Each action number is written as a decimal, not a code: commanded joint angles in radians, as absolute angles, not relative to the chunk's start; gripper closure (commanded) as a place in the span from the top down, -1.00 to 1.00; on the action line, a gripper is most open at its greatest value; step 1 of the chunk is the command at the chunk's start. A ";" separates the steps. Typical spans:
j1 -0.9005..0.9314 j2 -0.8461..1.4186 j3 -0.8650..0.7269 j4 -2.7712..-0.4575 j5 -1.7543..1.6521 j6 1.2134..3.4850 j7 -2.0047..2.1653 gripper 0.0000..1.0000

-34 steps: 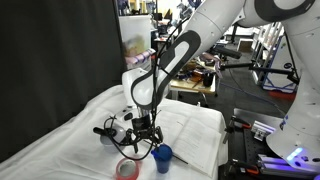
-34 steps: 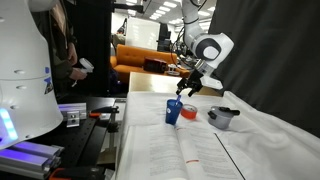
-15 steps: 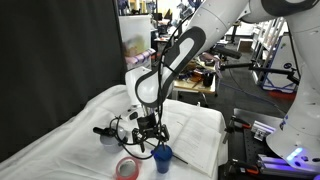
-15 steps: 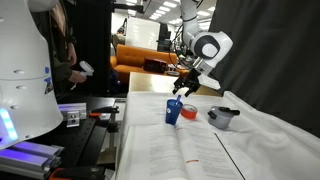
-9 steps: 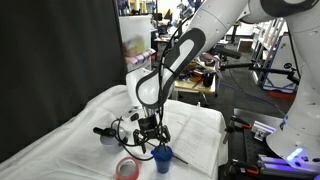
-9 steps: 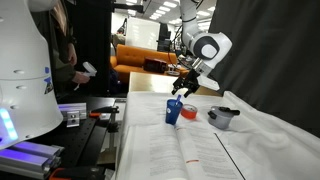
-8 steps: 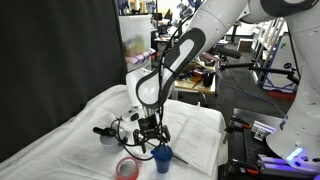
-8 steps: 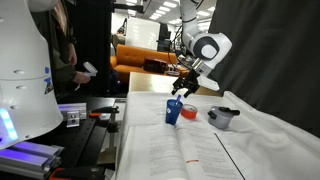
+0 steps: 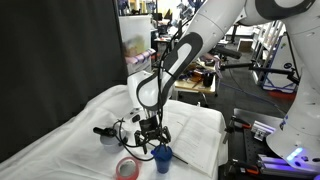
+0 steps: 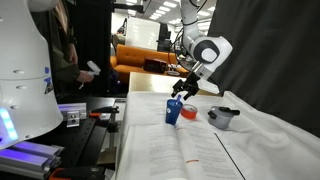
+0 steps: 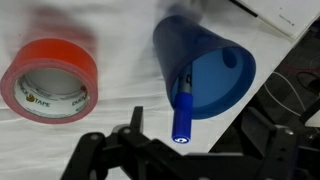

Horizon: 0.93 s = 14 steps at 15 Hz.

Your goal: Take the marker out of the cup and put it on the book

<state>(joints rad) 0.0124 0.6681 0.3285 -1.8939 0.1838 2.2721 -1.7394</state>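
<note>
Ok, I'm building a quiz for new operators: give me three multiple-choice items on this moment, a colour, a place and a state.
1. The tape ring is: A green, B red, C yellow.
2. The marker is: A beside the tape ring, B in the cup, C between the jaws.
3. The gripper is: A open, B shut on the marker, C shut on the cup.
Answers: 1 B, its band shows red; 2 B, it leans inside the blue cup; 3 A, its jaws stand apart above the cup.
</note>
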 commanded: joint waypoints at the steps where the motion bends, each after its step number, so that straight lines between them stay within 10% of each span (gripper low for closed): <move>1: -0.002 0.681 0.333 -1.871 0.198 2.265 -1.774 1.00; 14: 0.008 0.673 0.322 -1.869 0.190 2.267 -1.748 1.00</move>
<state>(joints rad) 0.0015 0.6722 0.3279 -1.8723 0.1854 2.2694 -1.7462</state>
